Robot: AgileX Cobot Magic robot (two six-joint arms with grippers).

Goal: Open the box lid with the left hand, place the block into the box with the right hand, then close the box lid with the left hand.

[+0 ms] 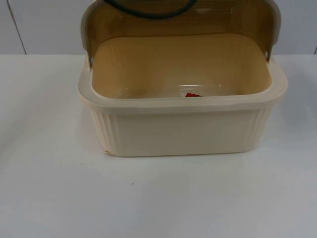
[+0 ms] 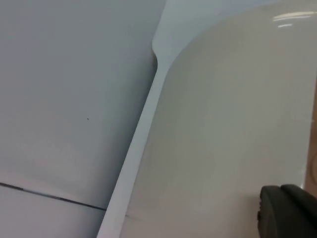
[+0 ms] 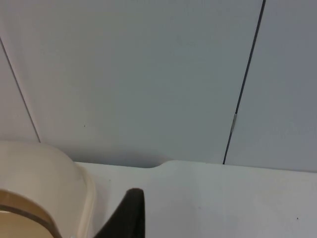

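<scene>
With the red block (image 1: pixel 192 94) already lying inside the cream box (image 1: pixel 183 131) and its lid (image 1: pixel 178 22) standing open at the far side, the remaining risk is the left gripper (image 2: pixel 290 210), whose finger spread I cannot tell, like the right gripper's (image 3: pixel 130 213), nudging the box rather than swinging the lid down.

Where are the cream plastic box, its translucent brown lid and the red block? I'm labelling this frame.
cream plastic box (image 1: pixel 178 134): top view, ribbed front wall.
translucent brown lid (image 1: pixel 173 25): top view, raised panel behind the opening.
red block (image 1: pixel 193 95): top view, visible sliver inside the box.
</scene>
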